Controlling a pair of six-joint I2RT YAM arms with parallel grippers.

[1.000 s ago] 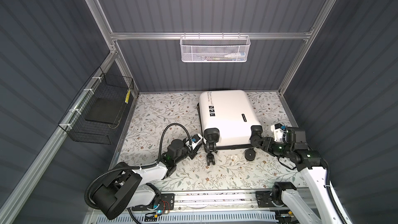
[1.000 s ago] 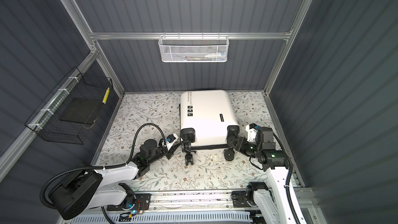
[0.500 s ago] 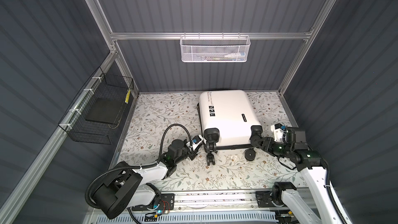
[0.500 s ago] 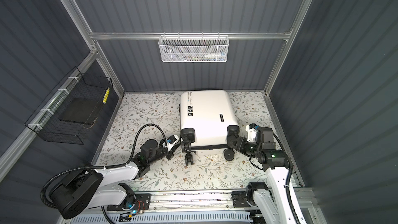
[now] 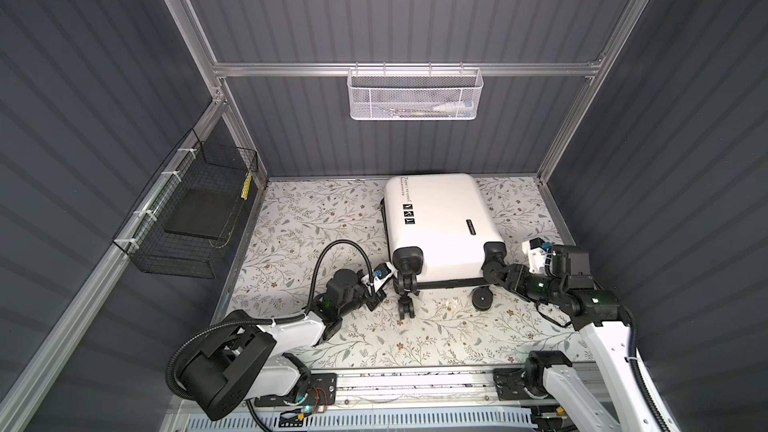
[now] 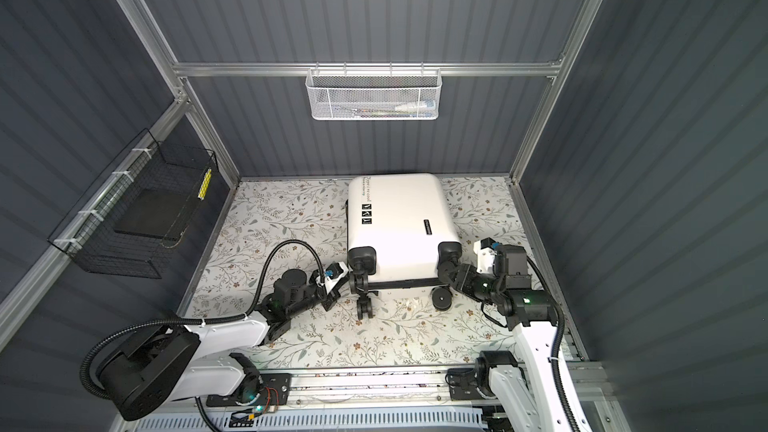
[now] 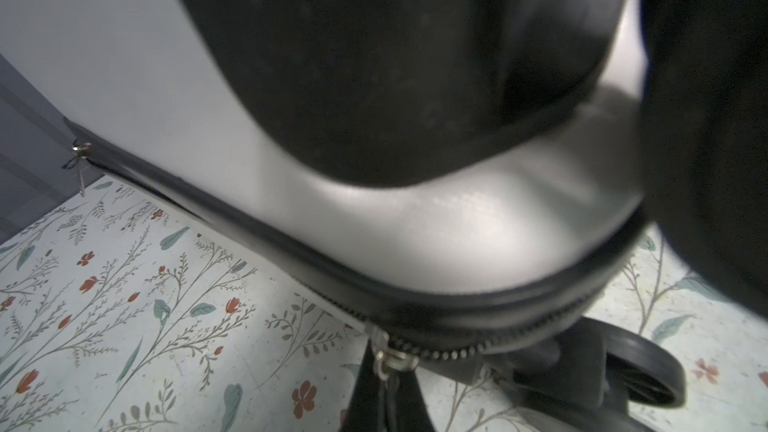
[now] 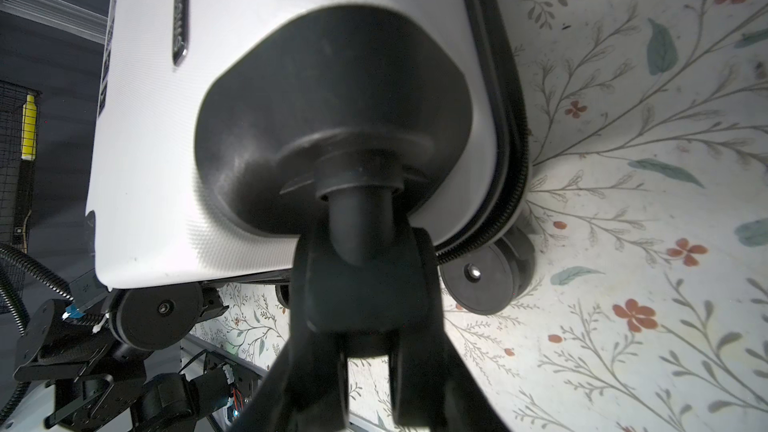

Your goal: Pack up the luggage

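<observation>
One small white hard-shell suitcase (image 5: 436, 222); one white mesh wire basket (image 5: 411, 89); one black wire basket (image 5: 174, 261).

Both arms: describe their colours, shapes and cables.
Left arm and right arm: white shell links, black joints. Left gripper and right gripper: black fingers, white wrist-camera mounts with blue connectors. A black corrugated hose loops over the left arm; thin black cables follow the right.
</observation>
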